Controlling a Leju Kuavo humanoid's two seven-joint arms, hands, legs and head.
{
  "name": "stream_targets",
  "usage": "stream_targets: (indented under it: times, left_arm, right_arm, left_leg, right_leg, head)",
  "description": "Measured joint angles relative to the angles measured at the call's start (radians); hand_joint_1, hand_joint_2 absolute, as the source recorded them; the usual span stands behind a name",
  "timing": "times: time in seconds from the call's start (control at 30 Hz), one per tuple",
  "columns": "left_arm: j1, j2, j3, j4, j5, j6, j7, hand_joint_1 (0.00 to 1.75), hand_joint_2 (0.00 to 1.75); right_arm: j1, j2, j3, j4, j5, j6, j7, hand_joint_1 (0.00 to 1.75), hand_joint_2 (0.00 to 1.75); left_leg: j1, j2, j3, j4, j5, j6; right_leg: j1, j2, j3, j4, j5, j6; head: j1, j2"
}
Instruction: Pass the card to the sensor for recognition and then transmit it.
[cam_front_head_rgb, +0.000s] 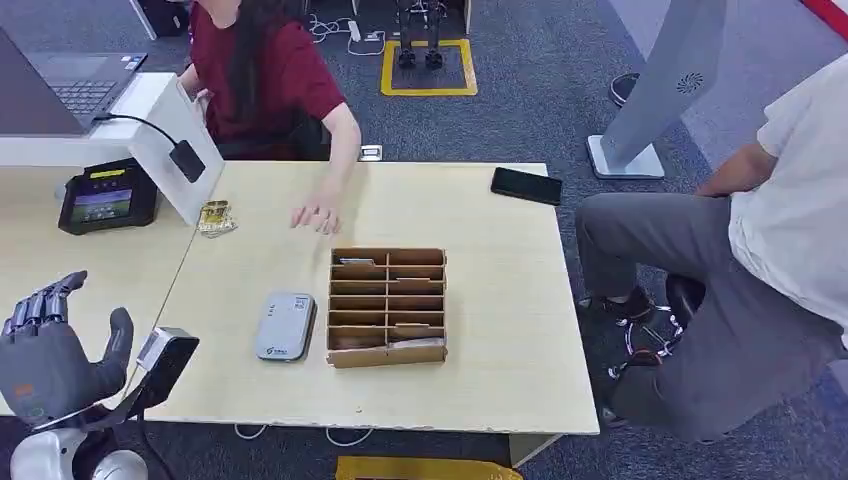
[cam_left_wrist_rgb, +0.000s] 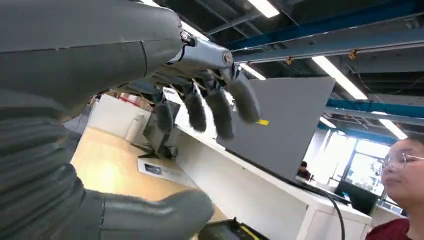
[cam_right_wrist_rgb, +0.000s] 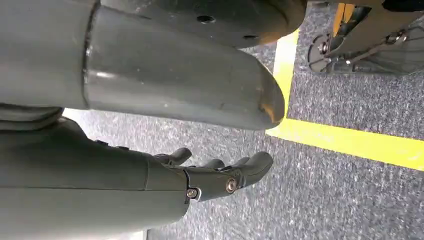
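The grey card sensor (cam_front_head_rgb: 285, 326) lies flat on the light wooden table (cam_front_head_rgb: 500, 350), just left of a cardboard slotted box (cam_front_head_rgb: 387, 305). Pale cards (cam_front_head_rgb: 358, 262) rest in some of its slots. My left hand (cam_front_head_rgb: 48, 352) is raised at the table's near left corner, well left of the sensor, with its fingers spread and nothing in it. In the left wrist view the left hand (cam_left_wrist_rgb: 100, 60) has dark fingers (cam_left_wrist_rgb: 220, 112) apart from the thumb (cam_left_wrist_rgb: 160, 215). My right hand (cam_right_wrist_rgb: 200, 175) hangs over grey carpet, fingers loosely extended and empty.
A person in red sits behind the table with a hand (cam_front_head_rgb: 318, 215) resting on it. A second person (cam_front_head_rgb: 760, 250) sits at the right. A black terminal (cam_front_head_rgb: 108, 195), white divider panel (cam_front_head_rgb: 170, 150), gold packet (cam_front_head_rgb: 216, 217) and black phone (cam_front_head_rgb: 526, 185) lie around.
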Motion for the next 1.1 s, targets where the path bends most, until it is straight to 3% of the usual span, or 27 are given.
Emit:
stream_targets:
  times: [0.43,0.47,0.5,0.67,0.7,0.73,0.77,0.8,0.83,0.87,0.9,0.93,1.0,1.03,1.07,1.1]
  left_arm:
    - [0.000,0.000,-0.004,0.000,-0.001,0.043,-0.001,0.00,1.75]
    - [0.000,-0.002,-0.004,0.000,-0.005,0.054,-0.001,1.73,1.75]
    - [0.000,-0.002,-0.004,0.000,-0.005,0.057,-0.001,1.75,1.75]
    - [0.039,0.018,-0.005,-0.001,0.042,-0.010,-0.034,1.75,1.75]
    - [0.044,0.021,-0.005,-0.001,0.048,-0.010,-0.037,1.61,1.75]
    - [0.045,0.026,-0.005,-0.001,0.053,-0.010,-0.037,0.00,1.75]
    - [0.048,0.029,-0.005,-0.001,0.055,-0.009,-0.039,0.00,1.75]
    - [0.052,0.033,-0.005,-0.001,0.055,-0.006,-0.038,1.75,1.75]
    - [0.055,0.033,-0.005,-0.001,0.055,0.000,-0.038,1.75,1.75]
    - [0.057,0.033,-0.005,-0.001,0.056,0.003,-0.038,1.59,1.75]
    - [0.059,0.033,-0.005,-0.001,0.059,0.001,-0.039,0.59,1.75]
    - [0.065,0.034,-0.005,-0.001,0.066,-0.003,-0.044,0.00,1.75]
    - [0.073,0.040,-0.005,-0.001,0.072,-0.003,-0.053,0.00,1.75]
    - [0.074,0.040,-0.005,-0.001,0.073,0.000,-0.053,1.64,1.75]
    - [0.074,0.040,-0.005,-0.001,0.072,0.000,-0.053,1.45,1.75]
    - [0.074,0.040,-0.005,-0.001,0.070,-0.003,-0.053,0.00,1.75]
  right_arm:
    - [-0.003,-0.002,0.021,0.000,0.050,-0.011,-0.016,0.00,0.00]
    - [-0.003,-0.002,0.020,0.000,0.048,-0.011,-0.022,0.00,0.00]
    - [-0.003,-0.002,0.020,0.000,0.045,-0.011,-0.027,0.00,0.00]
    - [-0.002,-0.002,0.019,0.001,0.077,-0.017,-0.033,0.00,0.00]
    - [-0.002,-0.002,0.019,0.001,0.081,-0.017,-0.033,0.00,0.00]
    - [-0.002,-0.002,0.019,0.001,0.083,-0.017,-0.033,0.00,0.00]
    - [-0.003,-0.002,0.020,0.002,0.087,-0.017,-0.033,0.00,0.00]
    - [-0.003,-0.002,0.020,0.002,0.091,-0.017,-0.032,0.00,0.00]
    - [-0.003,-0.002,0.021,0.002,0.100,-0.017,-0.031,0.00,0.00]
    - [-0.003,-0.002,0.022,0.003,0.106,-0.017,-0.030,0.00,0.00]
    - [-0.003,-0.002,0.023,0.003,0.113,-0.017,-0.030,0.00,0.00]
    - [-0.003,-0.002,0.024,0.005,0.117,-0.017,-0.031,0.00,0.00]
    - [-0.003,-0.002,0.024,0.008,0.121,-0.014,-0.033,0.00,0.00]
    - [-0.003,-0.002,0.024,0.008,0.121,-0.013,-0.033,0.00,0.00]
    - [-0.003,-0.002,0.024,0.009,0.122,-0.010,-0.033,0.00,0.00]
    - [-0.003,-0.002,0.024,0.010,0.122,-0.008,-0.032,0.00,0.00]
  left_leg:
    - [0.000,0.000,0.000,0.000,0.000,0.000]
    - [0.000,0.000,0.000,0.000,0.000,0.000]
    - [0.000,0.000,0.000,0.000,0.000,0.000]
    - [0.000,0.001,0.000,0.000,0.000,0.000]
    - [0.000,0.001,0.000,0.000,0.000,0.000]
    - [0.000,0.000,0.000,0.000,0.000,0.000]
    - [0.000,0.000,0.000,0.000,0.000,0.000]
    - [0.000,0.001,0.000,0.000,0.000,0.000]
    - [0.000,0.001,0.000,0.000,0.000,0.000]
    - [0.000,0.001,0.000,0.000,0.000,0.000]
    - [0.000,0.001,0.000,0.000,0.000,0.000]
    - [0.000,0.001,0.000,0.000,0.000,0.000]
    - [0.000,0.001,0.000,0.000,0.000,0.000]
    - [0.000,0.001,0.000,0.000,0.000,0.000]
    - [0.000,0.000,0.000,0.000,0.000,0.000]
    - [0.000,0.000,0.000,0.000,0.000,0.000]
  right_leg:
    - [0.000,0.000,0.000,0.000,0.000,0.000]
    - [0.000,0.000,0.000,0.000,0.000,0.000]
    - [0.000,0.000,0.000,0.000,0.000,0.000]
    - [0.000,0.001,0.000,0.000,0.000,0.000]
    - [0.000,0.001,0.000,0.000,0.000,0.000]
    - [0.000,0.001,0.000,0.000,0.000,0.000]
    - [0.000,0.001,0.000,0.000,0.000,0.000]
    - [0.000,0.001,0.000,0.000,0.000,0.000]
    - [0.000,0.001,0.000,0.000,0.000,0.000]
    - [0.000,0.001,0.000,0.000,0.000,0.000]
    - [0.000,0.001,0.000,0.000,0.000,0.000]
    - [0.000,0.001,0.000,0.000,0.000,0.000]
    - [0.000,0.001,0.000,0.000,0.000,0.000]
    - [0.000,0.001,0.000,0.000,0.000,0.000]
    - [0.000,0.001,0.000,0.000,0.000,0.000]
    - [0.000,0.001,0.000,0.000,0.000,0.000]
  head:
    - [0.000,0.000]
    - [0.001,0.000]
    - [0.001,0.000]
    - [0.000,0.000]
    - [0.001,0.000]
    - [0.000,0.000]
    - [0.000,0.000]
    - [0.000,0.000]
    - [0.000,0.000]
    - [0.000,0.000]
    - [0.000,0.000]
    - [0.000,0.000]
    - [0.000,0.000]
    - [0.000,0.000]
    - [0.000,0.000]
    - [0.000,0.000]
